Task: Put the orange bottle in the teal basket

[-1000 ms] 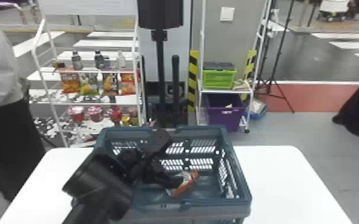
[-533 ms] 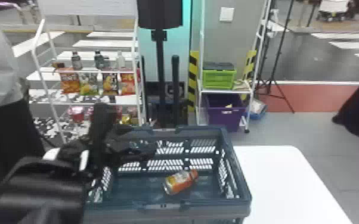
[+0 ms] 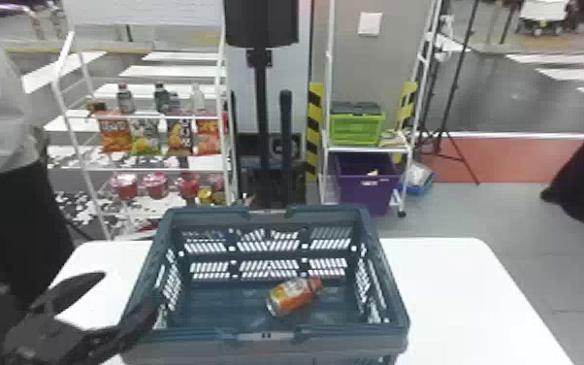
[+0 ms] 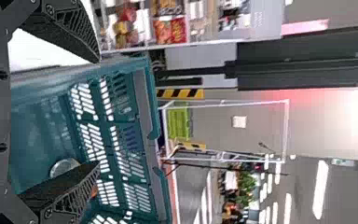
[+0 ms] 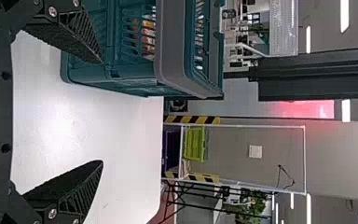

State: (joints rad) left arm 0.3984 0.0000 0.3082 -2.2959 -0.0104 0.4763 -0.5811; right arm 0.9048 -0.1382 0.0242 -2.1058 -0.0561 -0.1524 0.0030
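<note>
I have the orange bottle inside the teal basket, lying on its side on the basket floor, nearer the right wall than the left. Its cap points to the right and a little away from me, and its base is turned back toward the left and the near side. The basket itself sits upright on my white counter, with some bare top to either side of it.

My left gripper is at the basket's left side, its fingers spread well apart with nothing between them. In the head view one fingertip overlaps the left rim; I can't tell whether it touches. From the left wrist I see the round base of the bottle just past one finger.

My right gripper is spread wide and empty too. Its wrist view shows the counter and the basket's slotted side, with orange showing through the slots.

Beyond the counter, snack bags line a white rack, and a green crate sits above a purple bin.
</note>
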